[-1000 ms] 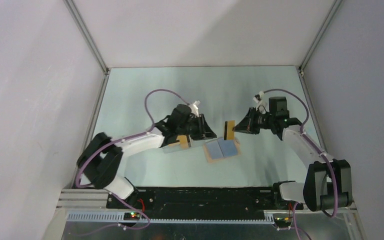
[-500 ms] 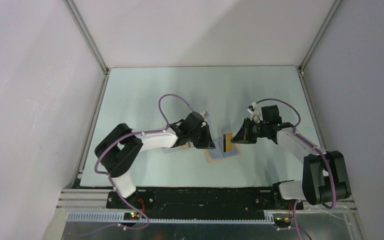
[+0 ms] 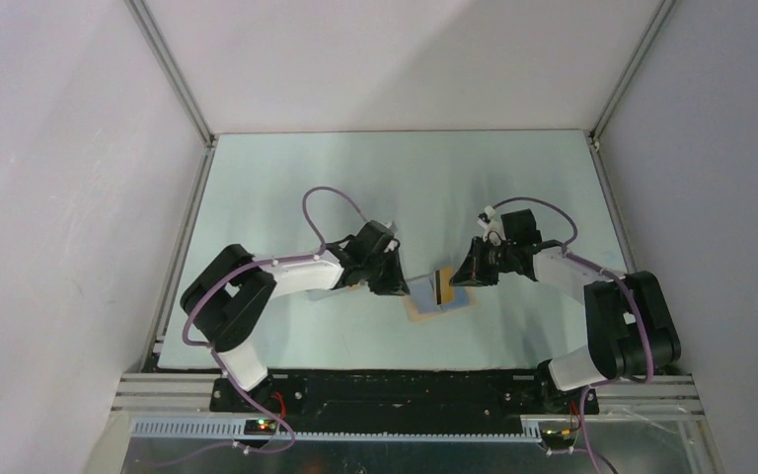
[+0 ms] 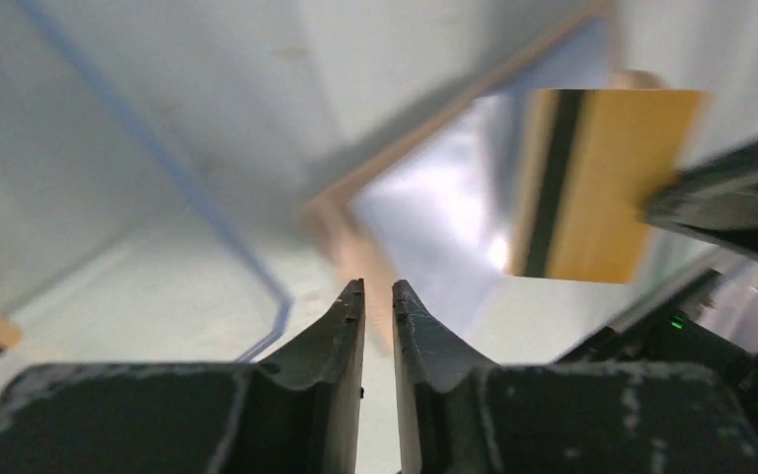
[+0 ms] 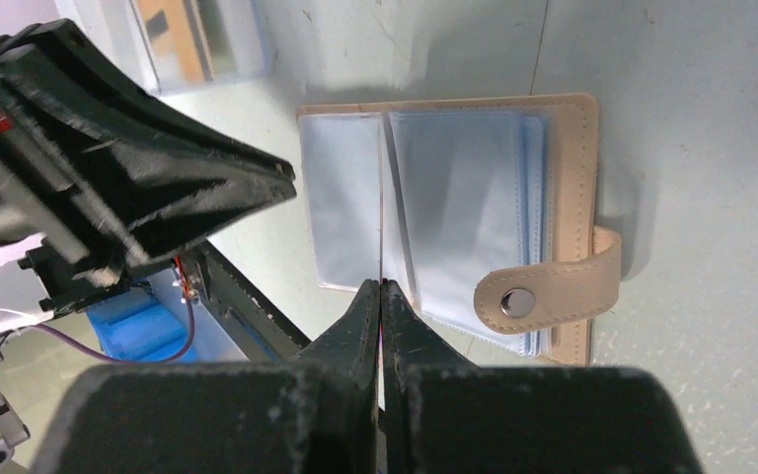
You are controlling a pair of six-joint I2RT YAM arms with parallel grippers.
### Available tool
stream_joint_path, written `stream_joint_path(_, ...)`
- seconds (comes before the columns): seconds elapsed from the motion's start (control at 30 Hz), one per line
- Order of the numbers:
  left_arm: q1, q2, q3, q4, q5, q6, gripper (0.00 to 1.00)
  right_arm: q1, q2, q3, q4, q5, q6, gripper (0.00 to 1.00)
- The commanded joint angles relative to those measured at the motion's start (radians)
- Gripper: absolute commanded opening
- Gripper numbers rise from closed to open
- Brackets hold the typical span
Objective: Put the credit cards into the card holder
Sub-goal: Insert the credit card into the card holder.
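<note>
The card holder [image 3: 424, 301] lies open on the table, tan with blue pockets [image 5: 464, 197] and a snap strap [image 5: 543, 291]. My right gripper [image 3: 461, 274] is shut on an orange-yellow credit card [image 3: 444, 285] with a black stripe. It holds the card on edge just above the holder's middle fold; in the right wrist view the card [image 5: 382, 217] shows edge-on. My left gripper [image 3: 396, 283] is at the holder's left edge, its jaws almost together with nothing between them [image 4: 375, 288]. The left wrist view shows the held card [image 4: 612, 188] over the pockets [image 4: 434, 212].
A clear plastic box [image 5: 197, 39] with another orange card inside sits left of the holder, mostly under the left arm in the top view. White walls close in the table on the left, back and right.
My right gripper has brought the card down and nearer, onto the open holder. My left gripper has come down to the holder's left edge.
</note>
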Motion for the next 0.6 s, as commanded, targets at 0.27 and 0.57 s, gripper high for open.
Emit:
stream_joint_path(0.27,0.048,-0.045,-0.005,-0.215,-0.05,0.051,0.23,-0.002,0.014,0.045,0.01,0.031,-0.052,0.0)
stream_joint_path(0.57,0.019,-0.072,0.064,-0.214,0.004,0.046,0.22,-0.017,-0.008,0.069,-0.064,0.096,-0.107,0.0)
